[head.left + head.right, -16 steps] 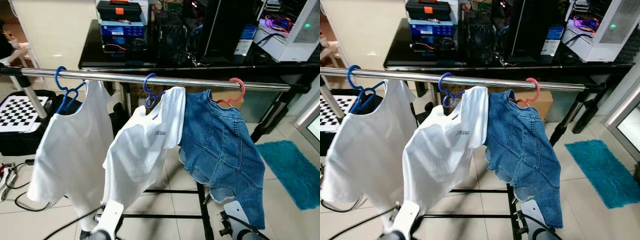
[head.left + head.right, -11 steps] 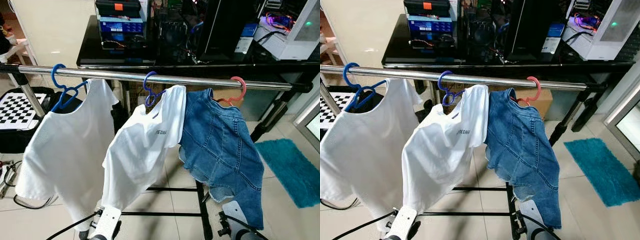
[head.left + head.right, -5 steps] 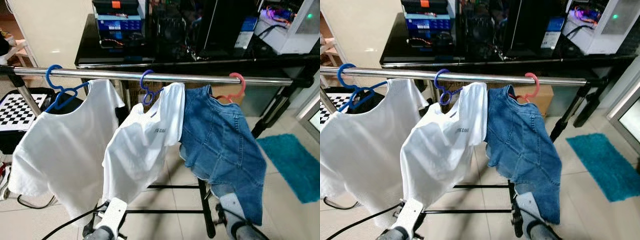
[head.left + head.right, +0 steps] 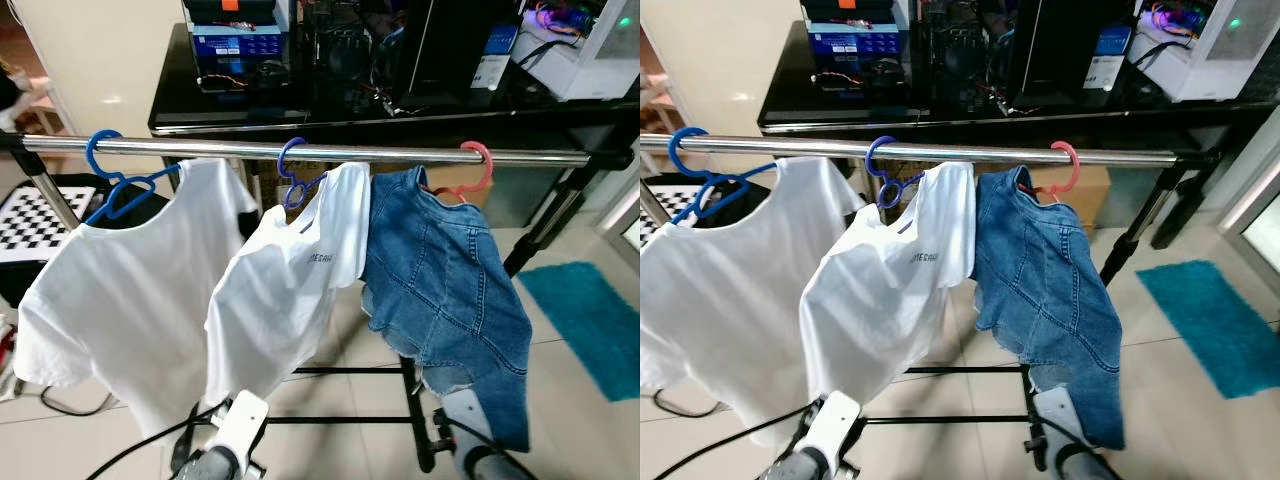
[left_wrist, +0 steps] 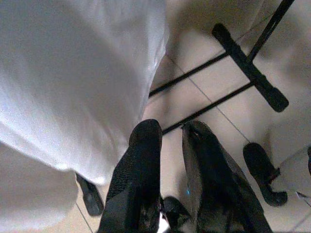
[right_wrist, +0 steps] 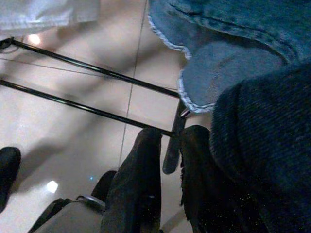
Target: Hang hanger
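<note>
Left eye view: a shiny metal clothes rail runs across the picture in front of a black desk loaded with computer gear. Three hangers are hooked over it. A blue plastic hanger at the left end carries a plain white T-shirt. A second blue plastic hanger near the middle carries a white T-shirt with small grey lettering. A pink plastic hanger towards the right end carries a blue denim garment, which touches the lettered shirt. A teal rug lies on the tiled floor to the right. Both silver arms hang low at the bottom edge.

Left wrist view: the left gripper points down at the tiles beside a white shirt hem, above the rack's black base bars. Its two black fingers stand slightly apart and hold nothing.

Right wrist view: the right gripper hangs beside the frayed denim hem, fingers slightly parted, with nothing between them.
</note>
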Motion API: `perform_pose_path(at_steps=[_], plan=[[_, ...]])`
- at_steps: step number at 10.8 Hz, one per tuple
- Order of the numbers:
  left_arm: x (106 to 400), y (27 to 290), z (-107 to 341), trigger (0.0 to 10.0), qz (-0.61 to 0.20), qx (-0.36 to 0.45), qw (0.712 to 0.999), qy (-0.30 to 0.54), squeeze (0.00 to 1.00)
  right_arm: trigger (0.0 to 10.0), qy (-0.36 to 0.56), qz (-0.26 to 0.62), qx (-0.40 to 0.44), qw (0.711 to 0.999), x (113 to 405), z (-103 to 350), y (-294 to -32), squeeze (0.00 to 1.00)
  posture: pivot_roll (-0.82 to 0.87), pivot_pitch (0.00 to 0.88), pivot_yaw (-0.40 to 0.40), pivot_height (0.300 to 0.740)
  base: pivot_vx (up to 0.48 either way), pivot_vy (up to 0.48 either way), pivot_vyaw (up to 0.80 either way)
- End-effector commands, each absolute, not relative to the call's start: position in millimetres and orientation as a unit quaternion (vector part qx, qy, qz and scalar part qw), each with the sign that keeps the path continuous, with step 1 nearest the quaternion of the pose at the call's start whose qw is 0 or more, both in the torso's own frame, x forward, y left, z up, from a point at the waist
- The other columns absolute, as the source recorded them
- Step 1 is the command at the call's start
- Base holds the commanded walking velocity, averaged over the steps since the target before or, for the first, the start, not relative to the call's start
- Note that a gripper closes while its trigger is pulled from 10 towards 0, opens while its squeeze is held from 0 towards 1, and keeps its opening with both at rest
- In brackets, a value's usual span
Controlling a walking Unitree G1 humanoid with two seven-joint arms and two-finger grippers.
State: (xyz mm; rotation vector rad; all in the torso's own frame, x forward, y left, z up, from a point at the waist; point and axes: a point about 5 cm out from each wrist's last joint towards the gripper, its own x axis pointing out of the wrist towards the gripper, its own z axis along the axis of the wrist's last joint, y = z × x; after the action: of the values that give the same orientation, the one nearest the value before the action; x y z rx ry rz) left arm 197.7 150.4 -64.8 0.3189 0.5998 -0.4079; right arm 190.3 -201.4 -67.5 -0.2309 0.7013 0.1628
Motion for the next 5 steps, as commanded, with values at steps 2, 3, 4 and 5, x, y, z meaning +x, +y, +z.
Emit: perform_pose_path(at_steps=[2, 3, 4, 5], plan=[[209.9, 134.1, -54.7, 10.0, -0.251, 0.163, 0.921, 0.250, 0.00, 10.0, 0.314, 0.055, -0.103, 0.942, 191.9, -61.8, -210.5, 0.00, 0.03, 0.065, 0.011, 0.740, 0.000, 0.000, 0.00], [220.6, 133.1, -49.1, 10.0, -0.249, 0.176, 0.922, 0.241, 0.00, 10.0, 0.299, 0.075, -0.089, 0.947, 182.3, -61.7, -211.7, 0.00, 0.04, 0.061, -0.013, 0.740, 0.000, 0.000, 0.00], [231.3, 133.9, -42.2, 10.0, -0.230, 0.169, 0.931, 0.226, 0.00, 10.0, 0.300, 0.089, -0.088, 0.946, 171.7, -63.0, -217.9, 0.00, 0.05, 0.059, -0.030, 0.740, 0.000, 0.000, 0.00], [237.9, 134.5, -36.6, 10.0, -0.213, 0.155, 0.941, 0.210, 0.00, 10.0, 0.312, 0.095, -0.096, 0.941, 163.9, -63.8, -228.5, 0.00, 0.04, 0.055, -0.040, 0.740, 0.000, 0.000, 0.00]])
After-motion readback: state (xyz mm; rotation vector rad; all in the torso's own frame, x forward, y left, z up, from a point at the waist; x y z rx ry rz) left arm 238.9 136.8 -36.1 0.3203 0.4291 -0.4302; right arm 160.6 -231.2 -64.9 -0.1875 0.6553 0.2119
